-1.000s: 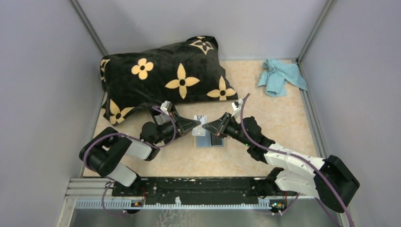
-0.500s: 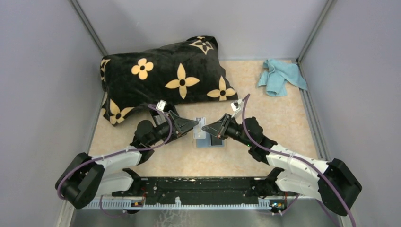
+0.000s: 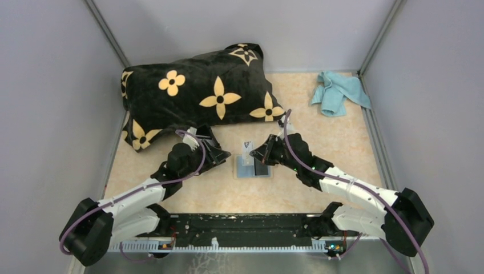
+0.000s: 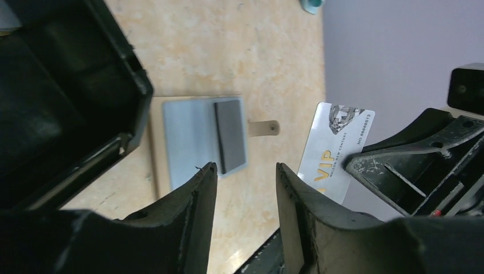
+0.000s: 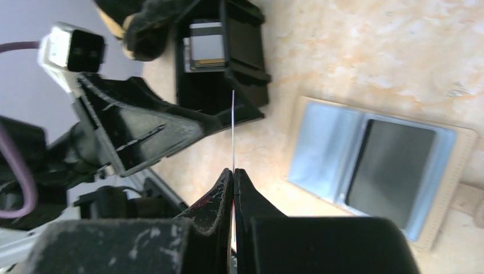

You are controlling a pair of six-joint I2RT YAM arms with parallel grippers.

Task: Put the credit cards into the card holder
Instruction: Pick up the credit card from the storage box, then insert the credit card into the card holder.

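Observation:
My right gripper is shut on a white card with gold "VIP" lettering and holds it upright above the table; in the right wrist view the card shows edge-on. A light blue plate with a dark grey panel lies flat on a pale beige piece just below it. The black card holder lies open with grey slots showing, also at the top left of the left wrist view. My left gripper is open and empty beside the holder, facing the held card.
A big black pillow with yellow flowers lies at the back left, close behind my left arm. A light blue cloth lies at the back right. Grey walls enclose the table on three sides.
My left arm has stretched out low and its gripper has drawn back to the left. My right gripper has shifted slightly right, with the card now standing upright.

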